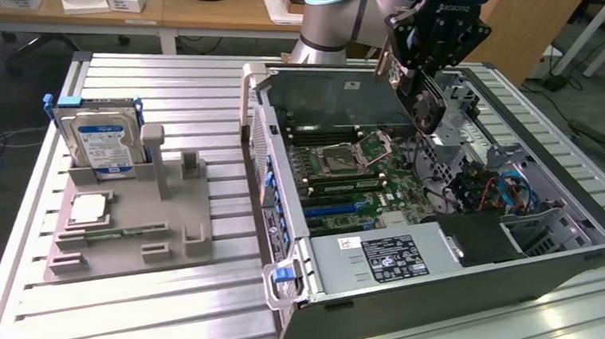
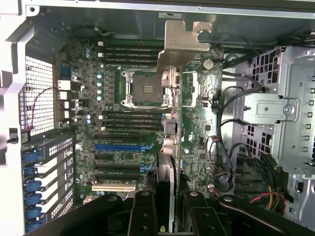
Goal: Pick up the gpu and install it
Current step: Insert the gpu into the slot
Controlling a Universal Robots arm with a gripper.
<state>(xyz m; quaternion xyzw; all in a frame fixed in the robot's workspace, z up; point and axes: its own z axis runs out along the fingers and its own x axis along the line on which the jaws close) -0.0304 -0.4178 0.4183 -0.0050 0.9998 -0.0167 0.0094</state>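
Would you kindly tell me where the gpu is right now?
The gpu is held in the hand above the open computer case, over its motherboard, toward the exterior view's right.

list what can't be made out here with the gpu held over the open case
Wrist view: the strip of motherboard under the gpu, hidden by the card's own edge and bracket.
Exterior view: print on the power supply label, too small.
Exterior view: lower end of the hard drive, behind the grey holder.
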